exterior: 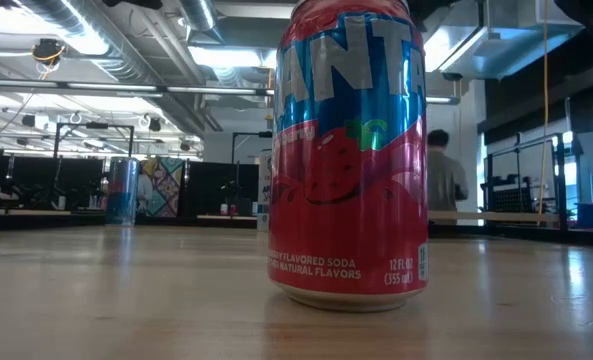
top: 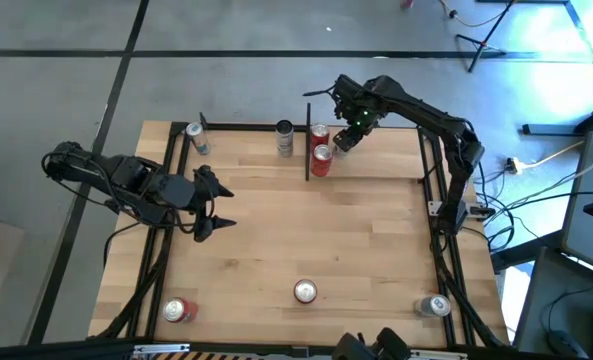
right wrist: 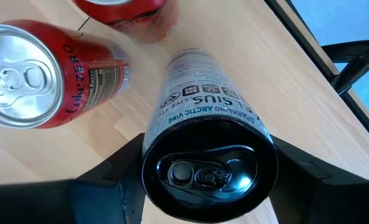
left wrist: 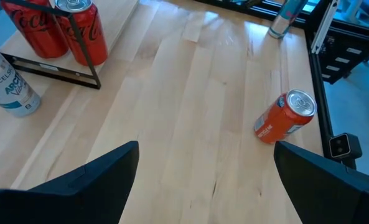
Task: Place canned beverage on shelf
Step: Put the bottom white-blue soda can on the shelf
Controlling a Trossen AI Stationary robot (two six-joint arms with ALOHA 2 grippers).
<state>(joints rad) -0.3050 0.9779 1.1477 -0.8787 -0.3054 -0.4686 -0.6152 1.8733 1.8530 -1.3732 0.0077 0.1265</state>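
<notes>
My right gripper (right wrist: 209, 177) is shut on a white Celsius can with a black top (right wrist: 203, 118). It is at the far side of the table, in the shelf bay to the right of the thin upright black panel (top: 307, 150). Two red cans (top: 322, 160) stand on the shelf's wooden floor beside it; one reads Coke Zero (right wrist: 35, 74). In the high view the gripper (top: 344, 140) covers most of the held can. A dark-topped Celsius can (top: 284, 136) stands left of the panel. My left gripper (top: 216, 205) is open and empty over the table's left half. My right gripper pinches the Celsius can between its two fingers (right wrist: 119, 180), on opposite sides of the wall just below the black top (right wrist: 259, 140). The fingers come from above, pointing down. The can stands upright with its lower end at the wooden floor; I cannot tell whether it rests there.
A silver can (top: 197, 138) is at the far left by the frame. A red can (top: 179, 310) and a silver can (top: 436, 306) stand near the front edge. A red Fanta can (top: 305, 291) stands between them and fills the low view (exterior: 348, 160). Black frame rails (top: 428, 160) border the table.
</notes>
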